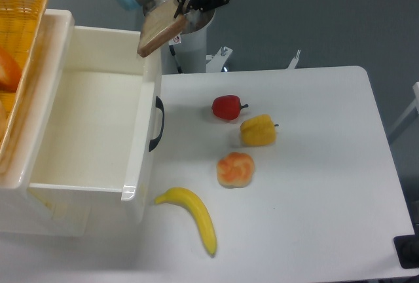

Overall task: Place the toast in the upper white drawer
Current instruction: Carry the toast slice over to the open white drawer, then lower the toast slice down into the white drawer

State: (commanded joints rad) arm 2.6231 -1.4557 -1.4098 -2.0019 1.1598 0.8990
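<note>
No text, brand, number or label can be read anywhere. The only sign-like mark is a small white sticker with a round red symbol (173,50) on the robot's base column, just behind the drawer's rear corner; it is too small to make out.

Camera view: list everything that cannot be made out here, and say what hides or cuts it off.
- Gripper: one fingertip is hidden behind the toast, and the top edge cuts off the arm above.
- Yellow wicker basket: cut off by the left edge; the orange thing inside shows only partly.
- Upper white drawer: the near wall hides part of its floor.
- Black object at the bottom right corner: cut off, unidentifiable.
</note>
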